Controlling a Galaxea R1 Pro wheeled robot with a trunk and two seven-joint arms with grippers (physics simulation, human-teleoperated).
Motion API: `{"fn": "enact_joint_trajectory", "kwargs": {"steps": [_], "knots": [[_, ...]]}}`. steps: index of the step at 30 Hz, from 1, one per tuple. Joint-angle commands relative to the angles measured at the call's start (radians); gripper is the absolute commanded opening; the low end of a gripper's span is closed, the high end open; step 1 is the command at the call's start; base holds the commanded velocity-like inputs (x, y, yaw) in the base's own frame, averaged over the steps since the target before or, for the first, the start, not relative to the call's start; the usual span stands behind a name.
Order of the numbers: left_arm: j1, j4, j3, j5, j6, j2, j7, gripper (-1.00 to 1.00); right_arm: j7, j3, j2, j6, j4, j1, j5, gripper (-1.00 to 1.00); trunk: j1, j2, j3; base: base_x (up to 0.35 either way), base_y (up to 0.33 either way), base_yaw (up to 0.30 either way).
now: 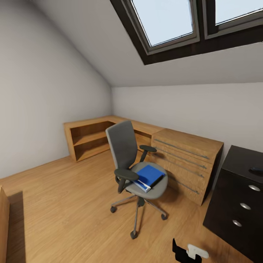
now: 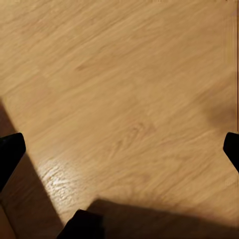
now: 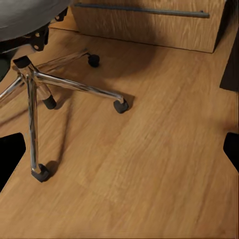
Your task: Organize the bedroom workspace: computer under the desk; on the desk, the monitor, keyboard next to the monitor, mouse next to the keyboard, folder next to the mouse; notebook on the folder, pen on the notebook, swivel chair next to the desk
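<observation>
Floor (image 1: pixel 65 190) of light wood runs across the near part of the attic bedroom, and at far left a low open wooden shelf unit (image 1: pixel 87 138) sits in the corner under the sloped ceiling. Moving right, the swivel chair (image 1: pixel 126 153) stands in mid-room, its back toward the shelf unit and its seat facing the right of the head view. On the seat lies the folder (image 1: pixel 149 175), bright blue and flat, its long axis running diagonally from the chair back out toward the seat's front edge; a thin grey item shows just under its near edge, too small to name. Behind the chair stands a light wooden drawer cabinet (image 1: pixel 188 160), and at far right the desk (image 1: pixel 243 160) shows a corner of its glossy black top above the dark drawer unit, with a small dark object at the edge, probably the mouse (image 1: pixel 256 170).

The left gripper (image 2: pixel 119 149) hangs over bare floor, fingers spread wide. The right gripper (image 3: pixel 119 154) is likewise spread, with nothing between its fingers, over floor just beside the chair's chrome star base (image 3: pixel 45 84). I judge the right arm the nearer one: the folder lies ahead of it and above, on the seat.
</observation>
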Motion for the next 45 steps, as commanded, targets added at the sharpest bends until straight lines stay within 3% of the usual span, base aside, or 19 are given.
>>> {"fn": "enact_joint_trajectory", "kwargs": {"steps": [1, 17, 28, 45], "knots": [[-0.001, 0.000, -0.007, 0.010, 0.000, 0.000, 0.008, 1.00, 0.001, -0.007, -0.002, -0.006, 0.002, -0.001, 0.002, 1.00, -0.004, 0.007, 0.002, 0.000, 0.000, -0.223], [-0.001, 0.000, -0.007, 0.008, -0.003, -0.002, 0.009, 1.00, 0.001, -0.006, 0.003, -0.005, 0.002, -0.001, 0.002, 1.00, -0.058, 0.105, 0.052, 0.000, 0.000, -0.246], [-0.001, -0.003, -0.007, 0.008, -0.064, -0.005, 0.020, 1.00, 0.002, -0.006, 0.003, -0.005, 0.001, -0.001, 0.004, 1.00, -0.096, 0.175, 0.087, -0.002, -0.003, -0.182], [-0.001, -0.002, -0.005, 0.011, -0.070, -0.006, 0.022, 1.00, 0.003, -0.006, 0.002, -0.003, 0.001, -0.001, 0.007, 1.00, -0.161, 0.294, 0.141, -0.012, -0.223, -0.101]]}}
